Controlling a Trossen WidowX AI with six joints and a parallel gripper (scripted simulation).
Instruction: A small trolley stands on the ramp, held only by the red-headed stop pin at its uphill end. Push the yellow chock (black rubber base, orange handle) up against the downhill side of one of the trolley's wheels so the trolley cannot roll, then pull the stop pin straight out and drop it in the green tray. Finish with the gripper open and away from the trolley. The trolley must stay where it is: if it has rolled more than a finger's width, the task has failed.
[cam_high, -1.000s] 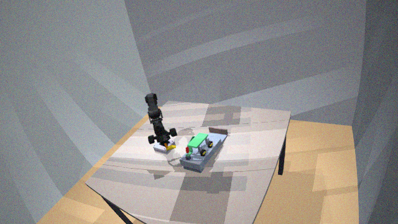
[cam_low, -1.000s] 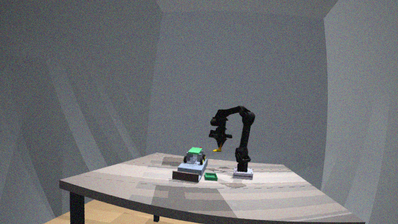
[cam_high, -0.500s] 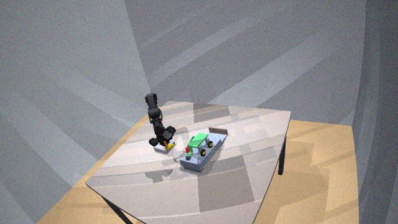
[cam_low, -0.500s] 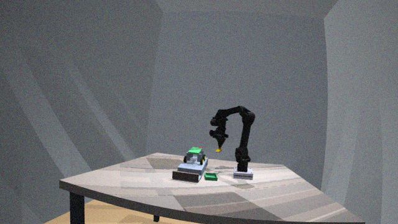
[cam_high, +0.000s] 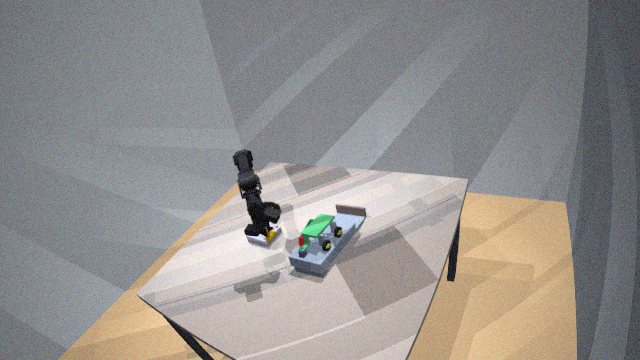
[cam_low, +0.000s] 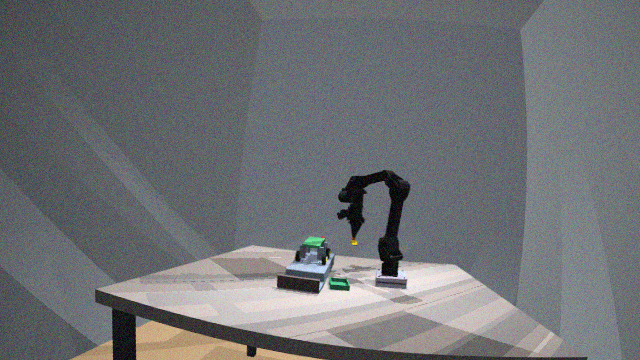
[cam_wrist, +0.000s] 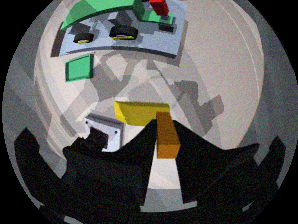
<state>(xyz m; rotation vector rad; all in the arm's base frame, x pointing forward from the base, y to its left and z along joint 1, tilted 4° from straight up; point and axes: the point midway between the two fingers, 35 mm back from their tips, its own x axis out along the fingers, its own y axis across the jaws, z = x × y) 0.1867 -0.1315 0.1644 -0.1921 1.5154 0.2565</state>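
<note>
Nearest the wrist camera, I had the gripper (cam_high: 267, 230) (cam_low: 354, 239) (cam_wrist: 165, 121) closed on the orange handle (cam_wrist: 168, 135) of the yellow chock (cam_high: 271, 235) (cam_low: 354, 243) (cam_wrist: 135, 114). Its dark fingers pinched the handle from both sides, and the exterior view showed the chock held up in the air, well apart from the trolley. I could not make out its black rubber underside.

Beyond the fingers lay the arm's pale base plate (cam_high: 257, 240) (cam_low: 391, 282) (cam_wrist: 114, 140), partly covered by the arm in each view. Farther out, the green tray (cam_low: 339, 287) (cam_wrist: 79, 68) sat on the table just beside the ramp; I could not make it out from the top camera.

The ramp (cam_high: 311, 260) (cam_low: 305, 270) (cam_wrist: 150, 46) came next, with a dark board (cam_high: 351, 210) (cam_low: 300, 283) (cam_wrist: 58, 44) across its low end. On it stood the green-topped trolley (cam_high: 318, 225) (cam_low: 314, 243) (cam_wrist: 107, 10), cut off by the upper edge of my wrist picture. The red-headed stop pin (cam_high: 301, 241) (cam_low: 323, 237) (cam_wrist: 159, 6) stood at its uphill end, only a sliver of red showing in the exterior view.

Under everything spread the table (cam_high: 235, 270) (cam_low: 200, 302) (cam_wrist: 225, 65), with tan floor (cam_high: 520, 250) (cam_low: 165, 345) below and grainy gray walls behind.
</note>
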